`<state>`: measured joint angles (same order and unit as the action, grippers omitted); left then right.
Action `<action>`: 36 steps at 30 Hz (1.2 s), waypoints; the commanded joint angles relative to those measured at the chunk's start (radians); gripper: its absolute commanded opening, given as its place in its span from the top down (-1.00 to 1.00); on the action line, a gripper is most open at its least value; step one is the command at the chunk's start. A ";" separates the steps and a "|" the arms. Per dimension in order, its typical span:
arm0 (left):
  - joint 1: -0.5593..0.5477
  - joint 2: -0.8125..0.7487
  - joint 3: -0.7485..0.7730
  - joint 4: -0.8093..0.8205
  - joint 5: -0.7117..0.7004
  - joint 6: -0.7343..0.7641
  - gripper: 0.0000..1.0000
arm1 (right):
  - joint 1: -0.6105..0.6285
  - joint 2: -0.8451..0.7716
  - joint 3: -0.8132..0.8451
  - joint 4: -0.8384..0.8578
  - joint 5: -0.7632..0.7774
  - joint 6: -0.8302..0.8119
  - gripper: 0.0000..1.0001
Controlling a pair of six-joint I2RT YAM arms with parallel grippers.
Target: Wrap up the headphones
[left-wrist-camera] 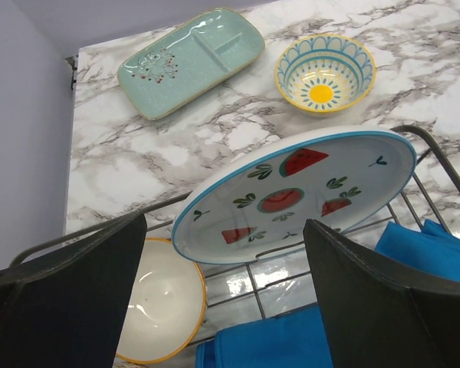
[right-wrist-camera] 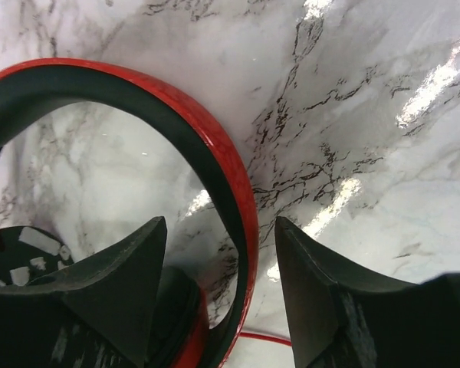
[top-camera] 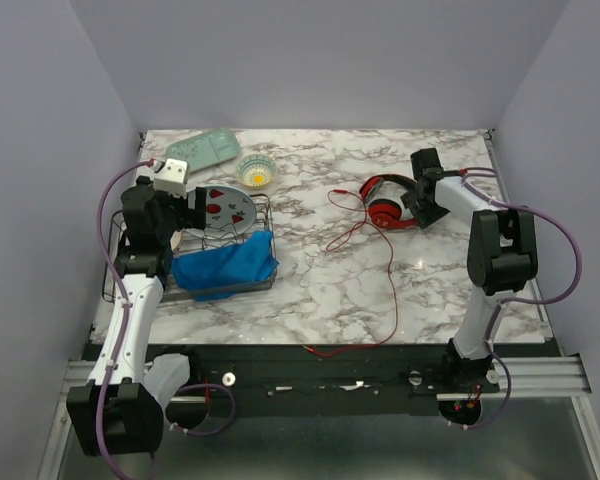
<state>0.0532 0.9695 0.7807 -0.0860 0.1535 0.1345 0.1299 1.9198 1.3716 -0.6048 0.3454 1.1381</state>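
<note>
Headphones (top-camera: 386, 208), red over-ear ones with a black-lined band, lie on the white marble tabletop (top-camera: 320, 290) toward its far right corner. Their thin red cable (top-camera: 393, 290) loops left and trails over the near edge. We see the right gripper (right-wrist-camera: 218, 224) with its fingers apart, straddling the headband (right-wrist-camera: 241, 192). The left gripper (left-wrist-camera: 224, 222) gapes wide above the black wire rack (left-wrist-camera: 437, 161). Open marble lies between rack and headphones.

Left tool (left-wrist-camera: 224, 224) wide (right tool (right-wrist-camera: 219, 227) narrower)
</note>
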 commanded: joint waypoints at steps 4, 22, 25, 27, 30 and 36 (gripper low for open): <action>0.005 -0.029 0.110 -0.181 0.112 -0.003 -0.97 | 0.002 0.042 0.001 -0.010 0.012 -0.083 0.03; 0.004 -0.052 0.307 -0.431 0.392 -0.007 -0.66 | 0.039 -0.366 -0.207 0.497 -0.161 -0.959 0.99; -0.003 -0.052 0.351 -0.471 0.445 -0.007 -0.60 | 0.060 -0.516 -0.264 0.580 -0.311 -1.099 0.99; -0.015 -0.055 0.382 -0.478 0.446 -0.018 -0.56 | 0.097 -0.609 -0.282 0.599 -0.389 -1.147 0.99; -0.035 -0.049 0.431 -0.478 0.429 -0.035 -0.53 | 0.164 -0.686 -0.275 0.623 -0.526 -1.259 0.99; -0.212 -0.006 0.545 -0.498 0.272 -0.027 -0.53 | 0.377 -0.676 -0.145 0.418 -0.528 -1.459 0.99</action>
<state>-0.0441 0.9413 1.2453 -0.5468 0.5278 0.1143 0.3725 1.2148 1.1271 -0.0719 -0.0990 -0.1200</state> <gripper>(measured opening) 0.763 0.057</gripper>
